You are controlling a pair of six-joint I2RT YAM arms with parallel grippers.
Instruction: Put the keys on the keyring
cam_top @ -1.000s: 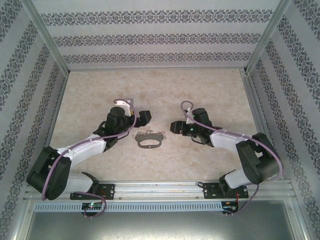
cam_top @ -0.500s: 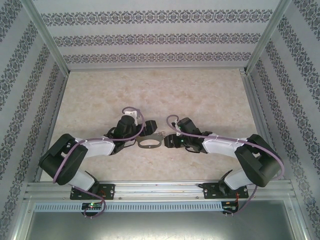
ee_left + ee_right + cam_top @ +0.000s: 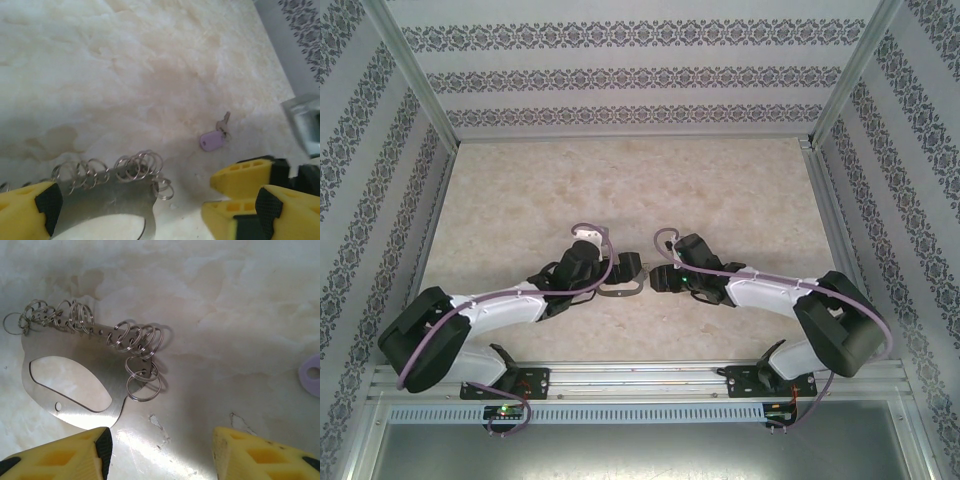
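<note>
The keyring (image 3: 75, 385) is a flat grey metal plate with an oval cut-out and a row of small wire rings along one edge. It lies flat on the table, also seen from above as the keyring (image 3: 620, 289) and in the left wrist view as the keyring (image 3: 107, 197). The key (image 3: 215, 139), tiny with a lilac head, lies on the table a little beyond it. The key's head (image 3: 311, 374) peeks in at the right wrist view's edge. My left gripper (image 3: 157, 210) is open and straddles the keyring's end. My right gripper (image 3: 160, 455) is open over bare table beside the keyring.
Patterned walls (image 3: 620, 75) enclose the marble-look table (image 3: 620, 180) on three sides. An aluminium rail (image 3: 640, 380) runs along the near edge. The right gripper's yellow fingers (image 3: 240, 181) sit close beside my left gripper. A metal frame piece (image 3: 302, 125) stands at the right.
Both arms have closed in on the keyring from either side. The left gripper has dropped low over its left end and the right gripper has slid towards the near edge.
</note>
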